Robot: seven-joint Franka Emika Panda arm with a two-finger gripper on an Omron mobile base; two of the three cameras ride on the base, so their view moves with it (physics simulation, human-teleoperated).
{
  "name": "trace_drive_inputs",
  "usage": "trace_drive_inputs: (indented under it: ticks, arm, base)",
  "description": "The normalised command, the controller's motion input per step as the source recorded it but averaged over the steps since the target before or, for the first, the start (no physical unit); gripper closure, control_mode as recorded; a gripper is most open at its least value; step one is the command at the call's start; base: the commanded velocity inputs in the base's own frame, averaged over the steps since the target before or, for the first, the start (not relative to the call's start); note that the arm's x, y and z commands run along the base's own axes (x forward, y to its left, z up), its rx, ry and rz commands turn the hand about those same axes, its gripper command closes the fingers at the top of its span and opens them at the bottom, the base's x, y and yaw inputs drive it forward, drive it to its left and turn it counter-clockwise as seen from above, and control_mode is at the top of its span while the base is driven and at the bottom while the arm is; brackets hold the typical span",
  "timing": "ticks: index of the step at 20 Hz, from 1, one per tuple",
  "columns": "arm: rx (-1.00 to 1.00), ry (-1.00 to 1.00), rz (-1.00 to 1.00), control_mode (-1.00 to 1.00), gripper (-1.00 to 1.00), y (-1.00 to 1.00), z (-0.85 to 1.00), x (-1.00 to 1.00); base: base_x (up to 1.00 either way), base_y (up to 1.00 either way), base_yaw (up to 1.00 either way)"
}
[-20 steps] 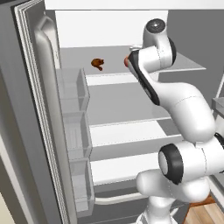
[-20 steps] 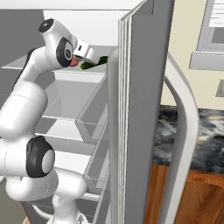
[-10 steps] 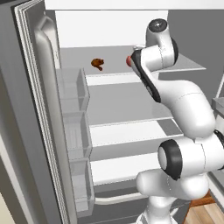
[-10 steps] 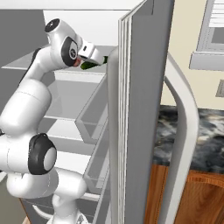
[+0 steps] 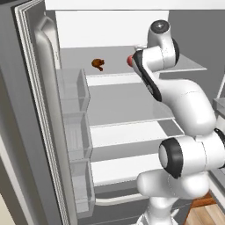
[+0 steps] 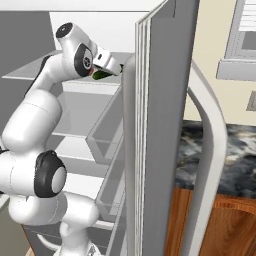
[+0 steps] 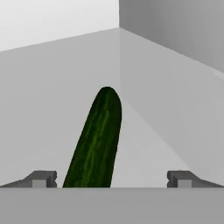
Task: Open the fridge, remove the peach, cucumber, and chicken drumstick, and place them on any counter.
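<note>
The fridge (image 5: 41,114) stands with its doors open, and my arm reaches onto its top shelf. On that shelf the dark green cucumber (image 7: 98,135) lies lengthwise, pointing away from me. Its near end sits between the fingertips of my gripper (image 7: 111,179), which is open wide and not touching it. From the right, a bit of the cucumber (image 6: 100,75) shows under my hand. The orange-brown chicken drumstick (image 5: 97,64) lies further left on the same shelf. The red peach (image 5: 130,60) peeks out from behind my arm. The marbled counter (image 6: 235,155) lies right of the fridge.
The left door carries clear bins (image 5: 74,123) beside the arm. The right door (image 6: 165,125) with its pale curved handle (image 6: 212,165) stands close to my hand. The fridge's side wall (image 7: 175,43) rises just right of the cucumber. Lower shelves (image 5: 127,132) are bare.
My hand has pushed a little deeper onto the top shelf toward the cucumber. The jaws stayed open and the peach has shifted a little to the right.
</note>
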Motion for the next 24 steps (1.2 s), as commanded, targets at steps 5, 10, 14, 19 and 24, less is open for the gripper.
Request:
trace_drive_inputs:
  ticks: [5,10,14,19,24]
  arm:
    - [0.04,0.15,0.0,-1.0,-1.0,0.0,-0.46,0.36]
    - [0.09,0.31,-0.07,-1.0,-1.0,0.01,-0.84,0.28]
    - [0.05,0.18,-0.13,-1.0,-1.0,0.16,-1.0,0.2]
    - [0.0,0.12,-0.13,-1.0,-1.0,0.46,-1.0,0.17]
    - [0.0,0.18,-0.1,-1.0,1.0,0.55,-1.0,0.25]
  base:
    - [0.0,0.0,0.0]
    - [0.0,0.0,0.0]
    - [0.0,0.0,0.0]
    - [0.0,0.0,0.0]
    - [0.0,0.0,0.0]
